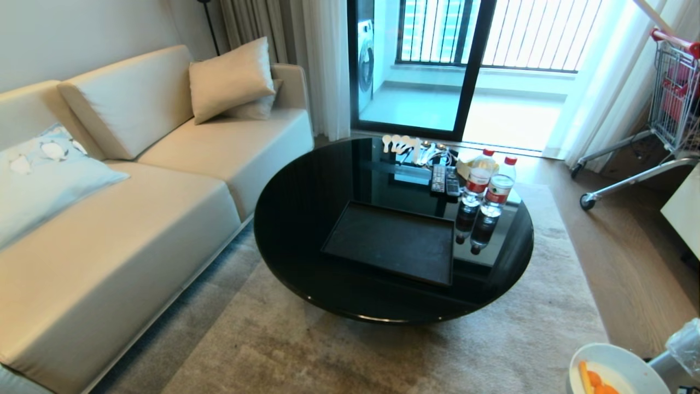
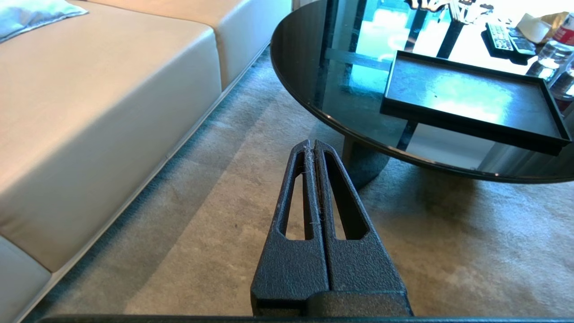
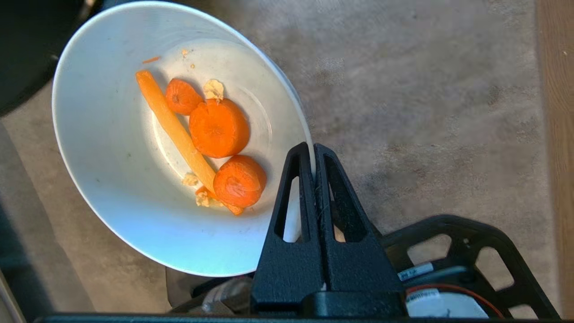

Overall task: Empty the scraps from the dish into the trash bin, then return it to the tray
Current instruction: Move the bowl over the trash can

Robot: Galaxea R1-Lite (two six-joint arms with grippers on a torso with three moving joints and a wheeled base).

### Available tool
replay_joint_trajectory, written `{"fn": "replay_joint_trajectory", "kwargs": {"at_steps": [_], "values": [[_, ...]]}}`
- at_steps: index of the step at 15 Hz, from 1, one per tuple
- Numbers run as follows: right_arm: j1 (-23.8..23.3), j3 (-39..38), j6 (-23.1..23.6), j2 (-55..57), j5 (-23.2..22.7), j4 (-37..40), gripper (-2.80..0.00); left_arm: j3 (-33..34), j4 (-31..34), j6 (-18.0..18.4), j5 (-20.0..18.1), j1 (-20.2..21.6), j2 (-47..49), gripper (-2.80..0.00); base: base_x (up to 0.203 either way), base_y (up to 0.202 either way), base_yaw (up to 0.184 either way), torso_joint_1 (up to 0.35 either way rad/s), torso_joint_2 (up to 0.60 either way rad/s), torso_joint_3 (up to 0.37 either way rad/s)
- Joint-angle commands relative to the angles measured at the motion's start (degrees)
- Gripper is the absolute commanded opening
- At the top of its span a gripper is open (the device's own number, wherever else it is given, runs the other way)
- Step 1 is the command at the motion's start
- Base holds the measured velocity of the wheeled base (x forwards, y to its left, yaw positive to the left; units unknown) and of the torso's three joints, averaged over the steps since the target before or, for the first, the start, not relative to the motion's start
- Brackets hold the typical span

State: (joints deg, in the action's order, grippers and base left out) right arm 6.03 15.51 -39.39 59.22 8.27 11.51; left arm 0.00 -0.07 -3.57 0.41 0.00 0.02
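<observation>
The dish, a white bowl, hangs tilted over the carpet with my right gripper shut on its rim. The scraps, orange rounds, a long orange strip and pale crumbs, lie inside it. In the head view the dish shows at the bottom right corner, right beside the trash bin and its clear bag liner, only partly in view. The black tray sits bare on the round table. My left gripper is shut on nothing, high over the carpet near the sofa.
The round black glass table also carries two water bottles, remotes and white spoons. A cream sofa runs along the left. A shopping cart stands at the far right. Beige carpet lies in front.
</observation>
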Motion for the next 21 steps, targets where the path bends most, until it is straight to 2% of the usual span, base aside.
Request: {"fn": "replay_joint_trajectory", "kwargs": {"at_steps": [1, 9, 19, 21], "values": [[0.03, -0.74, -0.22, -1.83, 0.04, 0.66, -2.8, 0.0, -0.01, -0.1, 0.02, 0.0, -0.02, -2.8, 0.0, 0.0, 0.0, 0.0, 0.0, 0.0], [0.12, -0.84, 0.01, -5.16, -1.41, 4.4, -2.8, 0.0, -0.01, -0.1, 0.02, 0.0, -0.02, -2.8, 0.0, 0.0, 0.0, 0.0, 0.0, 0.0], [0.12, -0.71, 0.12, -5.09, -1.48, 4.57, -2.8, 0.0, -0.01, -0.03, 0.02, 0.0, -0.02, -2.8, 0.0, 0.0, 0.0, 0.0, 0.0, 0.0], [0.12, -0.75, 0.19, -5.14, -1.5, 4.57, -2.8, 0.0, -0.01, -0.1, 0.02, 0.0, -0.02, -2.8, 0.003, 0.011, -0.122, 0.0, 0.0, 0.002]]}}
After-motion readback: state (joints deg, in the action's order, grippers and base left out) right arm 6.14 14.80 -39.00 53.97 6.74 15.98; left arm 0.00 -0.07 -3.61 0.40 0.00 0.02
